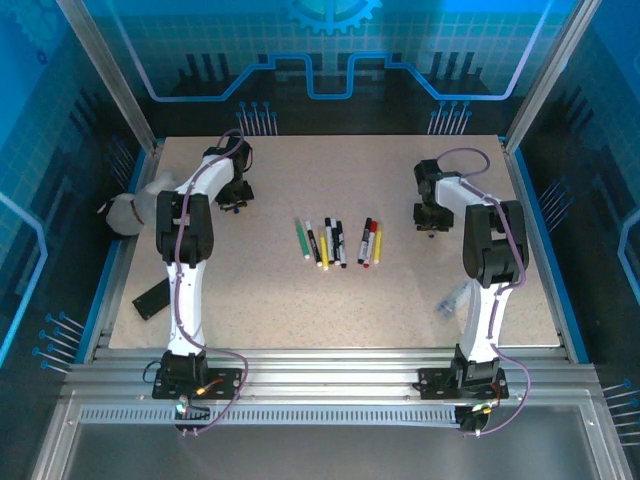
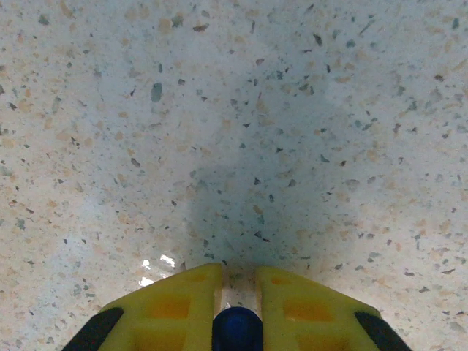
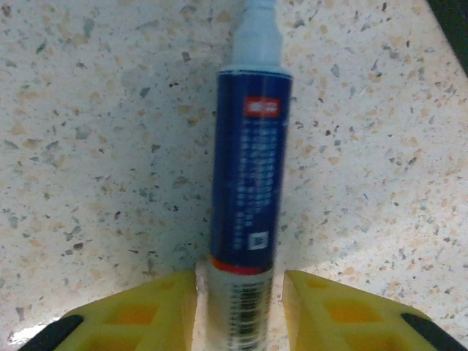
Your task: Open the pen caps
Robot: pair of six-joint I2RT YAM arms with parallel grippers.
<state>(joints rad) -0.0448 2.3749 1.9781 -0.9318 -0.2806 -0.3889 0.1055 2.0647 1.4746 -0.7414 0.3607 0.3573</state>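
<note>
Several capped pens (image 1: 340, 242) lie side by side in a row at the table's middle, with green, yellow, black, white and red bodies. My left gripper (image 1: 233, 203) points down at the table's far left. In its wrist view the yellow fingers (image 2: 175, 303) are shut on a small dark blue pen cap (image 2: 238, 329) just above bare tabletop. My right gripper (image 1: 430, 225) hangs over the far right. Its fingers (image 3: 139, 314) are open around a dark blue pen (image 3: 250, 168) with a red band and a barcode. The pen's whitish end (image 3: 259, 29) points away, close to the table.
A flat black slab (image 1: 152, 298) lies near the left front edge. A crumpled white cloth (image 1: 128, 212) sits at the left edge behind my left arm. A small pale translucent item (image 1: 450, 298) lies beside my right arm. Raised blue rails border the table.
</note>
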